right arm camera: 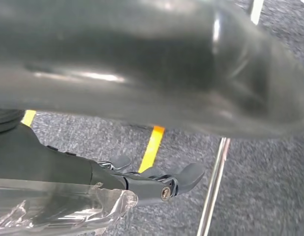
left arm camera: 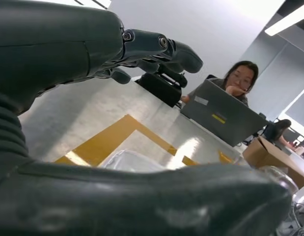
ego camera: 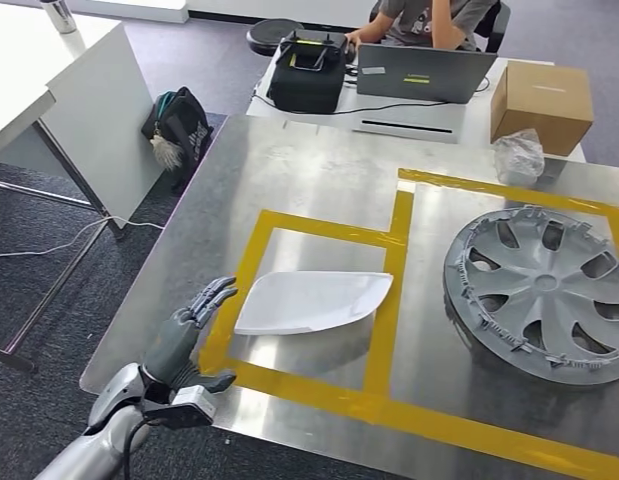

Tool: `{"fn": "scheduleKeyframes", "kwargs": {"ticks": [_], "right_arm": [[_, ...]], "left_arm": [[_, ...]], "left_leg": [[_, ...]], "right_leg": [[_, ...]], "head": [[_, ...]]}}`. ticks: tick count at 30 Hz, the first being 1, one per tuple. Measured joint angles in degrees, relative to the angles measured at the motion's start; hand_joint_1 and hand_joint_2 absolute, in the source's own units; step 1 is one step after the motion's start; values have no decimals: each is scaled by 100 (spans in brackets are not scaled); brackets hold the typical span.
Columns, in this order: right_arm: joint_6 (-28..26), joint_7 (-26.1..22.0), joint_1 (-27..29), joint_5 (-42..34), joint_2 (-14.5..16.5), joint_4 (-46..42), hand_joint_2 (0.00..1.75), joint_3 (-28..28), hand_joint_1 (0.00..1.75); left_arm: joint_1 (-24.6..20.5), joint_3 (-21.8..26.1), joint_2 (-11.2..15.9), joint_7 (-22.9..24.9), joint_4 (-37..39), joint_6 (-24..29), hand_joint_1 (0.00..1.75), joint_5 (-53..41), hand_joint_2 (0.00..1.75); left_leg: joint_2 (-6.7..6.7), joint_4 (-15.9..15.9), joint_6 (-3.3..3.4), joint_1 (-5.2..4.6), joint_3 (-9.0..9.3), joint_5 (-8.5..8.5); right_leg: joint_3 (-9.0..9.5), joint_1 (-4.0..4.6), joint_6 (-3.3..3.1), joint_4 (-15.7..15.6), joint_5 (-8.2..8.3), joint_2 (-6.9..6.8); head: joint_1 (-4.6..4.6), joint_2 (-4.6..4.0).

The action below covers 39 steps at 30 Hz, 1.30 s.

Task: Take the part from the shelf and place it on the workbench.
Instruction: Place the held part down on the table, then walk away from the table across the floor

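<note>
A: Where is the left hand (ego camera: 187, 335)?

B: At the near left corner of the table (ego camera: 321, 170), fingers spread and stretched forward, holding nothing. Its fingertips are just short of the part (ego camera: 310, 301) and not touching it.

A: And the part?

B: A flat white piece, pointed at its right end, lying on the table inside a square marked with yellow tape (ego camera: 393, 255). In the left wrist view its pale edge (left arm camera: 133, 161) shows just past the thumb.

A: The right hand?

B: In its wrist view the right hand (right arm camera: 143, 182) hangs over grey carpet (right arm camera: 254, 162), its fingers lying straight along a crumpled clear plastic wrap (right arm camera: 69, 209) pressed against them. I cannot tell whether it grips the wrap. A yellow floor stripe (right arm camera: 152, 147) and a metal leg (right arm camera: 215, 182) run behind it.

A: What else is on the table?

B: To the right, in a second taped field, a grey hubcap (ego camera: 544, 290), face down. Behind it a clear bag (ego camera: 519, 155), bunched, contents unclear, touching a shut cardboard box (ego camera: 544, 100).

A: Beyond that?

B: A white desk with a black case (ego camera: 310, 70) and an open laptop (ego camera: 423, 72), with a person (ego camera: 434, 20) seated behind it. On the floor at left, a dark bag (ego camera: 179, 122) leans against a white panel (ego camera: 102, 120).
</note>
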Motion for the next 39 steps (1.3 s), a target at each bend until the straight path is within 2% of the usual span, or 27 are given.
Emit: {"fn": "scheduleKeyframes", "kwargs": {"ticks": [2, 5, 6, 8, 10, 11, 12, 13, 14, 16, 17, 18, 20, 21, 22, 23, 25, 26, 27, 28, 30, 32, 33, 34, 36, 37, 39], "right_arm": [[-70, 27, -36, -44, 1, 32, 0, 54, 0], [-116, 32, -66, -65, 2, 70, 0, 93, 0], [-144, 31, -70, -78, 3, 75, 0, 105, 0], [-235, 32, -69, -122, 4, 78, 0, 128, 0], [-338, 38, -55, -198, 4, 81, 0, 150, 0], [-376, 41, -47, -245, 4, 85, 0, 159, 0], [-404, 47, -39, -298, 4, 87, 0, 164, 0], [-421, 56, -26, -355, 4, 89, 0, 166, 0], [-432, 70, -7, -414, 4, 89, 0, 166, 0], [-432, 106, 38, -512, 7, 85, 0, 168, 0], [-428, 121, 57, -546, 9, 84, 0, 168, 0], [-423, 127, 68, -568, 11, 84, 0, 167, 0], [-418, 128, 83, -595, 12, 85, 0, 164, 0], [-416, 123, 87, -603, 12, 86, 0, 165, 0], [-415, 117, 93, -607, 12, 87, 0, 166, 0], [-412, 109, 95, -610, 12, 87, 0, 167, 0], [-410, 97, 91, -613, 11, 89, 0, 167, 0], [-410, 93, 86, -615, 11, 89, 0, 167, 0], [-410, 92, 83, -617, 10, 90, 0, 166, 0], [-410, 91, 81, -618, 10, 91, 0, 165, 0], [-410, 91, 73, -619, 10, 93, 0, 166, 0], [-406, 87, 45, -622, 10, 95, 0, 167, 0], [-408, 82, 32, -627, 10, 97, 0, 167, 0], [-411, 80, 26, -637, 10, 99, 0, 167, 0], [-428, 85, 33, -669, 11, 103, 0, 167, 0], [-438, 95, 35, -692, 11, 104, 0, 166, 0], [-459, 116, 37, -739, 12, 104, 0, 166, 0]], "left_arm": [[97, 209, 11, -94, -89, -78, 0, 99, 0], [200, 395, 13, -125, -193, -111, 0, 151, 0], [242, 440, 13, -134, -225, -121, 0, 185, 0], [337, 545, 7, -185, -313, -141, 0, 311, 0], [460, 676, -10, -251, -427, -153, 0, 455, 0], [538, 738, -26, -275, -489, -150, 0, 503, 0], [622, 789, -45, -292, -555, -145, 0, 538, 0], [705, 830, -68, -304, -629, -137, 0, 561, 0], [782, 861, -90, -313, -707, -125, 0, 577, 0], [896, 910, -124, -321, -860, -93, 0, 592, 0], [938, 930, -137, -322, -923, -74, 0, 604, 0], [976, 950, -148, -322, -972, -55, 0, 618, 0], [1058, 988, -167, -322, -1038, -22, 0, 660, 0], [1091, 1002, -179, -322, -1055, -11, 0, 679, 0], [1116, 1017, -191, -322, -1068, -4, 0, 704, 0], [1131, 1033, -203, -322, -1079, 2, 0, 730, 0], [1161, 1072, -222, -320, -1093, 10, 0, 785, 0], [1177, 1089, -232, -318, -1095, 12, 0, 802, 0], [1192, 1098, -242, -316, -1095, 13, 0, 811, 0], [1205, 1105, -250, -315, -1095, 13, 0, 813, 0], [1221, 1114, -261, -315, -1097, 13, 0, 816, 0], [1232, 1143, -266, -315, -1114, 18, 0, 824, 0], [1236, 1160, -267, -315, -1122, 23, 0, 839, 0], [1240, 1176, -268, -312, -1129, 28, 0, 860, 0], [1247, 1198, -276, -298, -1129, 33, 0, 934, 0], [1252, 1215, -281, -284, -1128, 32, 0, 985, 0], [1260, 1282, -292, -239, -1126, 30, 0, 1130, 0]], "left_leg": [[-32, 60, -97, -2, -41, 11], [-56, 104, -184, 2, -104, 51], [-49, 162, -202, 9, -147, -21], [-33, 587, -221, 9, -339, -395], [-29, 1338, -213, -5, -610, -859], [-29, 1618, -195, -13, -684, -982], [-29, 1723, -163, -26, -668, -996], [-29, 1621, -118, -45, -548, -911], [-29, 1331, -57, -75, -326, -769], [-18, 554, 74, -153, 214, -586], [-9, 255, 106, -187, 401, -555], [1, 76, 120, -215, 494, -553], [12, -47, 118, -232, 473, -463], [16, -81, 133, -225, 438, -396], [21, -109, 154, -210, 392, -325], [25, -125, 173, -193, 334, -258], [30, -124, 200, -185, 197, -144], [31, -121, 198, -183, 127, -88], [32, -118, 190, -178, 61, -33], [33, -113, 175, -169, -5, 20], [29, -85, 123, -147, -126, 108], [23, -28, 60, -147, -221, 176], [22, -3, 34, -154, -245, 210], [22, 10, 15, -157, -262, 244], [22, 43, -25, -151, -297, 246], [22, 137, -54, -145, -345, 124], [24, 643, -114, -129, -520, -377]], "right_leg": [[232, -9, -43, -404, 66, 42], [149, 9, -236, -372, 83, 58], [106, 17, -298, -367, 113, 53], [-1, 33, -409, -373, 191, 41], [-126, 70, -470, -372, 277, 28], [-190, 94, -486, -371, 322, 21], [-254, 120, -497, -370, 368, 16], [-314, 145, -501, -370, 413, 13], [-369, 167, -500, -370, 458, 11], [-444, 193, -485, -369, 542, 4], [-465, 197, -467, -378, 592, -4], [-476, 190, -443, -397, 646, -12], [-498, 176, -377, -459, 759, -20], [-527, 171, -343, -461, 737, -19], [-582, 171, -311, -382, 609, -17], [-662, 170, -283, -181, 376, -16], [-841, 157, -238, 508, -175, -17], [-882, 151, -219, 849, -331, -17], [-847, 148, -203, 1043, -355, -17], [-717, 144, -188, 1044, -274, -18], [-169, 120, -146, 418, -33, -16], [400, 110, -139, -375, -34, -1], [531, 112, -157, -594, -86, 7], [566, 126, -196, -666, -112, 12], [474, 119, -298, -650, -61, 0], [437, 114, -359, -647, -22, -9], [332, 110, -455, -650, 81, -31]], "head": [[7, 0], [-14, 0], [-26, 0], [-55, 0], [-79, 0], [-84, 0], [-84, 0], [-83, 0], [-83, 0], [-80, 0], [-78, 0], [-81, 0], [-91, 0], [-95, 0], [-87, 0], [-81, 0], [-67, 0], [-67, 0], [-67, 0], [-68, 0], [-66, 0], [-64, 1], [-62, 1], [-63, 1], [-67, 0], [-78, 0], [-110, 0]]}}
